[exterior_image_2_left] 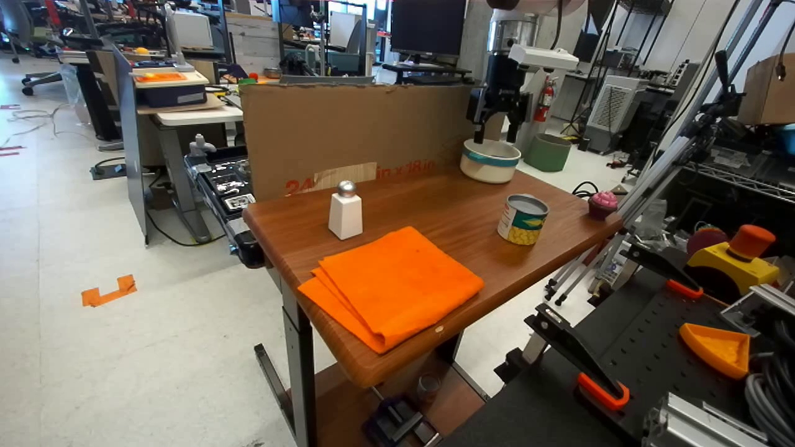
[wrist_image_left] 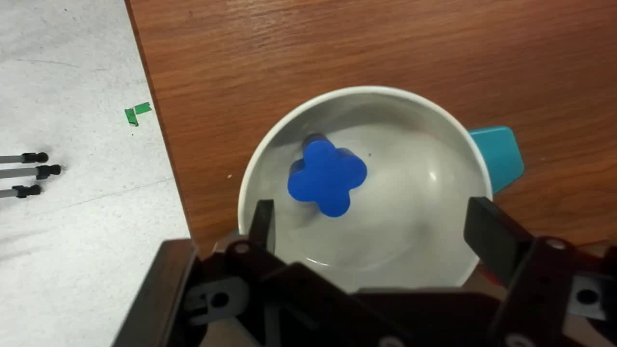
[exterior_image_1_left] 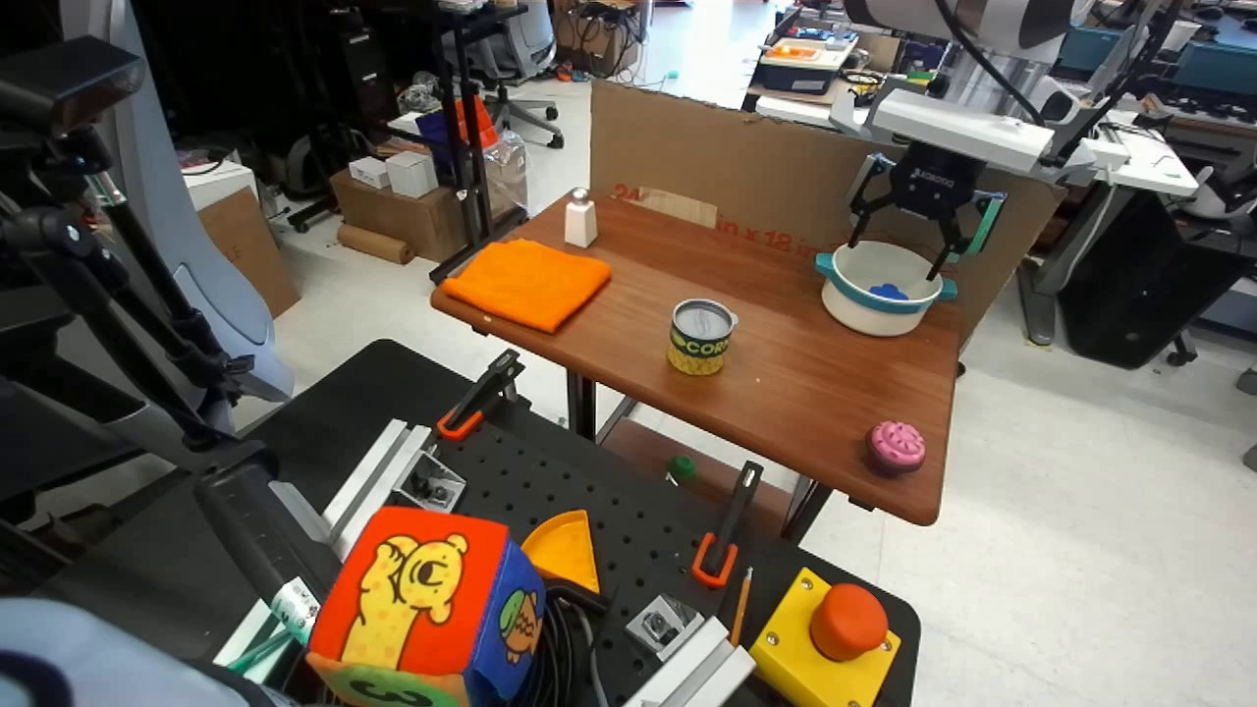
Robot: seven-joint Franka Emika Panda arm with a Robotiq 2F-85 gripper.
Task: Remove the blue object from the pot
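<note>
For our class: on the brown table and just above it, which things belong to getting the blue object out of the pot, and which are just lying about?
Belongs to the job:
pot
blue object, inside the pot
gripper, open over the pot

Just lying about:
folded orange cloth
white shaker
corn can
pink-topped cupcake

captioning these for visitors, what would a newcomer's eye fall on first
The orange cloth likely comes first, folded on the wooden table near its edge. In an exterior view, the bear-printed cube also jumps out in the foreground. Then the blue object, flower-shaped, inside the whitish pot below the open gripper.
</note>
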